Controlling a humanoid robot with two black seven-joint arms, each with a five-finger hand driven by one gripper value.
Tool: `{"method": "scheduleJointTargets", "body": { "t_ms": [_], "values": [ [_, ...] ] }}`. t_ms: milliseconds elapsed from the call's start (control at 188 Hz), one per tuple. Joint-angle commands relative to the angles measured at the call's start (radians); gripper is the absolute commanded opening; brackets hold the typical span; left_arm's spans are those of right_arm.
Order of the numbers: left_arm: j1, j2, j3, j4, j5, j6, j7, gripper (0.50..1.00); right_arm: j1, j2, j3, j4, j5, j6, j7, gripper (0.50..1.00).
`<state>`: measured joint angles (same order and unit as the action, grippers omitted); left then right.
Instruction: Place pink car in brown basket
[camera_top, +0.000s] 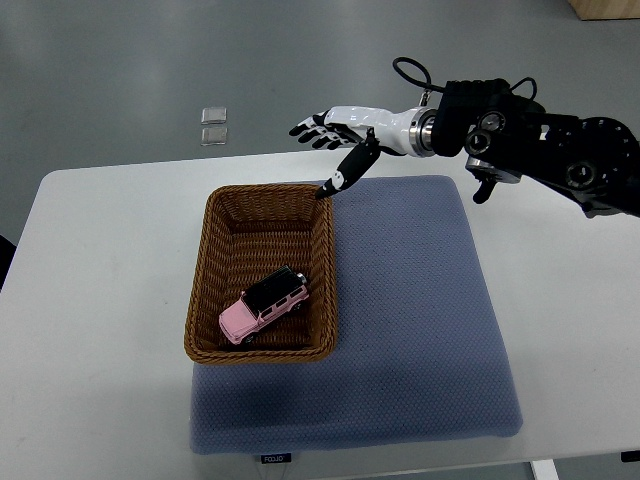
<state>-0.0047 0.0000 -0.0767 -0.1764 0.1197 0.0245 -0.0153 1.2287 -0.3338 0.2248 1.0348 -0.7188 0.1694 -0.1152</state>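
While the pink car lies inside the brown basket, I see my right hand above its far rim, fingers spread, empty.

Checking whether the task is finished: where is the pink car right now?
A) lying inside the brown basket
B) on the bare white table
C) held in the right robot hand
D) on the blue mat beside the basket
A: the pink car lies inside the brown basket, while the right robot hand is open and empty.
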Motion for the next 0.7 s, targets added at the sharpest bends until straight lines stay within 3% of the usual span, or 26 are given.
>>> {"method": "scheduleJointTargets", "body": {
  "t_ms": [0,346,696],
  "values": [
    [0.0,0.0,0.0,0.0,0.0,0.0,0.0,1.0,-0.087,-0.014,0.128,-0.028,0.038,-0.002,0.003,0.899],
    [0.0,0.0,0.0,0.0,0.0,0.0,0.0,1.0,-0.337,0.019,0.574,-0.124,0.15,-0.001,0.072,0.901],
    [0.0,0.0,0.0,0.0,0.0,0.0,0.0,1.0,-0.495,0.047,0.736,-0.262,0.44,0.001,0.121,0.903]
  ]
}}
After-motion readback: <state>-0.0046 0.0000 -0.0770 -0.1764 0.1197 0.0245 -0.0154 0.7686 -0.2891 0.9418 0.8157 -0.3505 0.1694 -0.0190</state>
